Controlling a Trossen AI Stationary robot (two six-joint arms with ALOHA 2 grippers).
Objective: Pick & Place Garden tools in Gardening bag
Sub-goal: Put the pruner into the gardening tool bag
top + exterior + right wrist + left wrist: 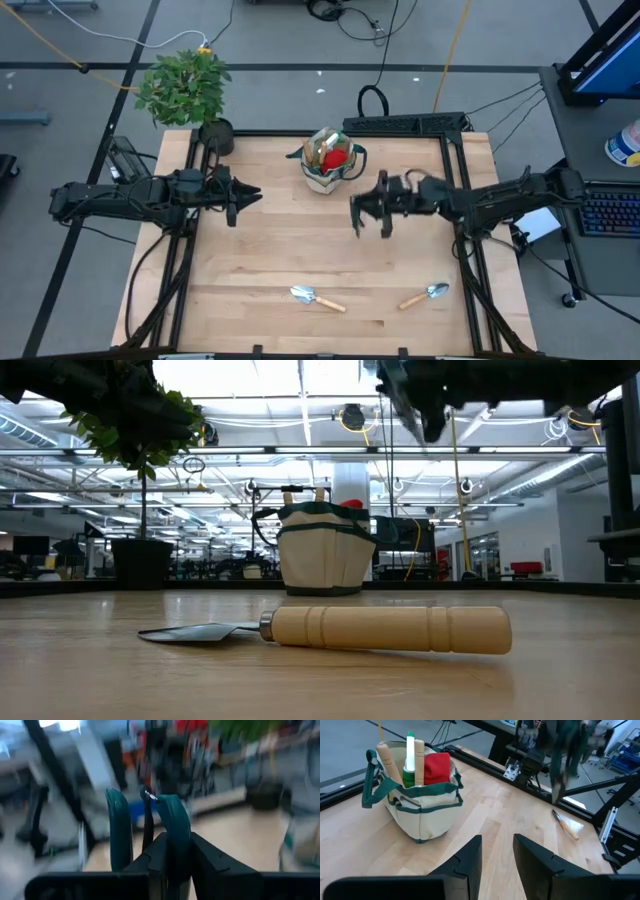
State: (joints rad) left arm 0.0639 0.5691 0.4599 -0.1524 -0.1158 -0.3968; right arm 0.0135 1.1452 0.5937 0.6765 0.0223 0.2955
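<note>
Right wrist view smeared throughout; a dark object with teal handles (145, 825) sits in the right claw (167, 855), its kind unclear. Room behind unreadable. Low view cuts both arms off at the top edge. Bag (420, 805) hides the lower ends of the tools inside it.

So the bag (331, 165) sits toward the back middle of the surface (290, 250), with a bottle (409, 761), a glove (436, 768) and a couple of handles standing in it. The plant (188, 88) is at the back left corner. Two trowels lie near the front edge, one (315, 298) left of the other (426, 295). The left tool (240, 198) hangs left of the bag, the right tool (370, 215) in front of it, slightly right.
</note>
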